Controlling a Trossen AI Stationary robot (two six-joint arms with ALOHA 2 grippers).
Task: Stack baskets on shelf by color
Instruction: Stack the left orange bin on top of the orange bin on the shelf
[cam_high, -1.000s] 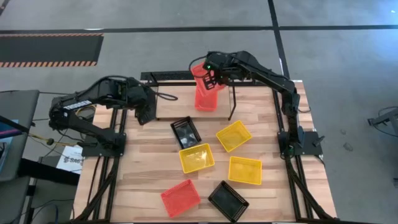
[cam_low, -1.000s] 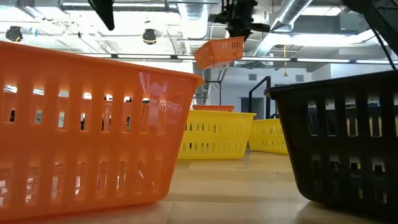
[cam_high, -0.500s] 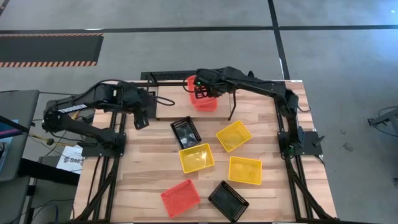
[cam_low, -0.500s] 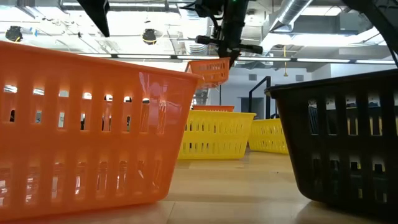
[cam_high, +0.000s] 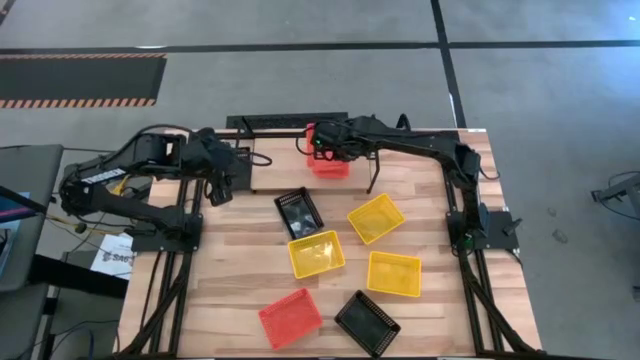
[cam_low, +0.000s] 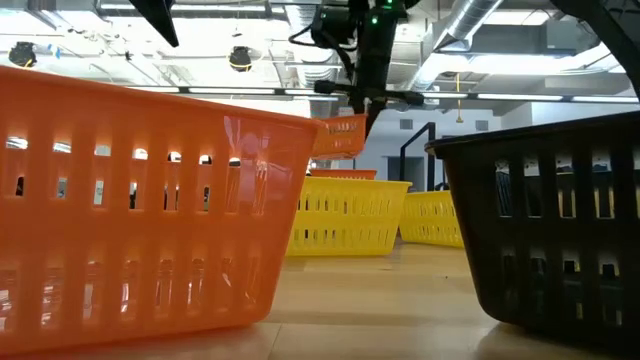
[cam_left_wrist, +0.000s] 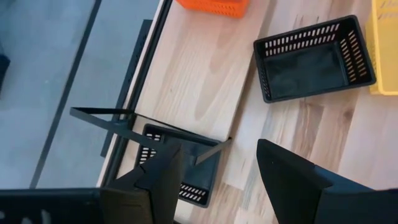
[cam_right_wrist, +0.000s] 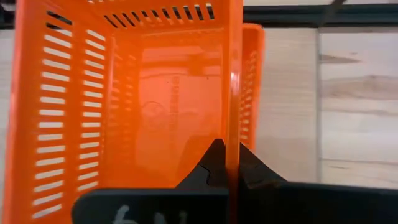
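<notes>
Held item: one red-orange basket (cam_right_wrist: 134, 106), upper centre of the high view, hanging just above a second red-orange basket (cam_right_wrist: 252, 81) that sits on the shelf (cam_high: 280, 172). In my right wrist view the lower rim shows just past the held wall, so the two are not yet nested.

Right gripper (cam_high: 322, 150): clenched on the held basket's near wall, a thin upright sheet pinched between my fingers.

Left gripper (cam_left_wrist: 217, 163): fingers spread, nothing in them, hovering at the shelf's left end, upper left of the high view, over a black basket (cam_left_wrist: 180, 163) lying under the wire frame.

Risks, as I judge them:
- Offset. The held basket appears shifted sideways from the one below. If I let go like this, one wall may land on a rim and the basket would sit tilted or slide off.
- Thin grip. Pinching one mesh wall lets the basket swing, and contact on descent could twist it out.
- Drag. Pulling out before my fingers part could lift or shove both baskets along the board.

Remaining stock on the table: black basket (cam_high: 298, 212) centre; yellow baskets (cam_high: 376, 218), (cam_high: 316, 254), (cam_high: 394, 273); a red-orange basket (cam_high: 290, 318) and another black basket (cam_high: 367, 322) at lower centre.
</notes>
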